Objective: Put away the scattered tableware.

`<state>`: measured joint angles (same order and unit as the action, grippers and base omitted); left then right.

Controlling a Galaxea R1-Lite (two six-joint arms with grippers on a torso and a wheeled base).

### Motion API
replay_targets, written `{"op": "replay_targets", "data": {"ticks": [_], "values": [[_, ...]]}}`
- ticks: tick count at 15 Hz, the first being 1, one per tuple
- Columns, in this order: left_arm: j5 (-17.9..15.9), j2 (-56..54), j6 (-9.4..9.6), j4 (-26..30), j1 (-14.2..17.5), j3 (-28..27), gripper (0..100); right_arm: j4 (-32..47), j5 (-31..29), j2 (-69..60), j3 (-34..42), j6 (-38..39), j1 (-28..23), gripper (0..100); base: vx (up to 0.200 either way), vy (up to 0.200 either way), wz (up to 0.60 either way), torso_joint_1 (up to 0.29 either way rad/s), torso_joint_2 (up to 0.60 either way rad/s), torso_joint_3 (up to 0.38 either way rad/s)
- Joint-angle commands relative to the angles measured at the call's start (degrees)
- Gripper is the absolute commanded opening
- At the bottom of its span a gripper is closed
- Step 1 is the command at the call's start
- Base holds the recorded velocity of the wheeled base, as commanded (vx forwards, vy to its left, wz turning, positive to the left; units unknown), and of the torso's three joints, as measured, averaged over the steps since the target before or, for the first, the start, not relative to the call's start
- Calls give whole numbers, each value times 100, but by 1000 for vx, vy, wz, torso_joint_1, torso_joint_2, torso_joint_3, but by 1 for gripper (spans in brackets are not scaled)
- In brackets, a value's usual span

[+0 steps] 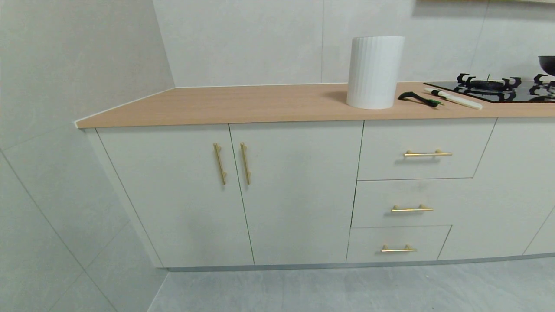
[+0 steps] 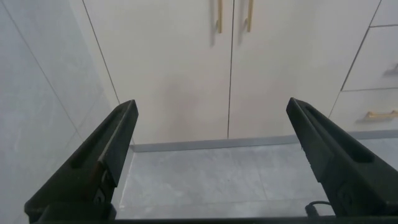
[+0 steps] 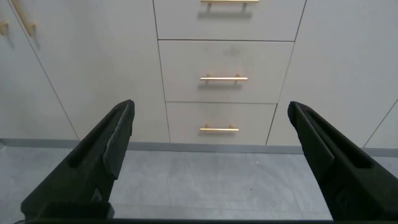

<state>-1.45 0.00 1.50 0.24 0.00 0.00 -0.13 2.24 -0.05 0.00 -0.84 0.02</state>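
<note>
**Tableware [image 1: 459,100] loose near the desk's front edge; both grippers empty**

Two pieces lay flat on the desk [image 1: 243,106], toward its right end. A black-handled utensil [image 1: 414,97] and a white-handled utensil [image 1: 466,102] sat close together, between a tall white ribbed container [image 1: 375,71] and the hob [image 1: 498,89].

The left gripper [image 2: 209,106] was spread wide and held nothing, facing the cupboard doors [image 2: 186,68] low down. The right gripper [image 3: 210,106] was likewise wide open and empty, facing the drawers [image 3: 224,68].

Risks, as judged:
- Slim pieces lying flat give little to pinch, so a shallow grasp could push one over the front edge to the floor [image 1: 347,290].
- The container stood just beside the black-handled utensil, and a careless approach could tip it.
- Raising either arm from this low position could strike the drawer handles or the desk's front edge.

The desk was wood-toned and ended in an angled left corner. The walls and floor were pale grey tile.
</note>
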Motion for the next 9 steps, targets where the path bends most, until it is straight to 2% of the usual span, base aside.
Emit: {"op": "replay_targets", "data": {"ticks": [1, 2, 9], "values": [[-4, 9, -1, 11, 0, 0, 100, -4, 4, 14, 0, 5, -2, 100, 0, 0, 0, 0, 0, 0], [-4, 9, -27, 2, 0, 0, 100, -4, -5, 5, 0, 5, -2, 100, 0, 0, 0, 0, 0, 0], [4, 9, -44, 2, 0, 0, 100, -4, 4, 14, 0, 5, 6, 100, 0, -200, 0, 1, 5, 4]]}}
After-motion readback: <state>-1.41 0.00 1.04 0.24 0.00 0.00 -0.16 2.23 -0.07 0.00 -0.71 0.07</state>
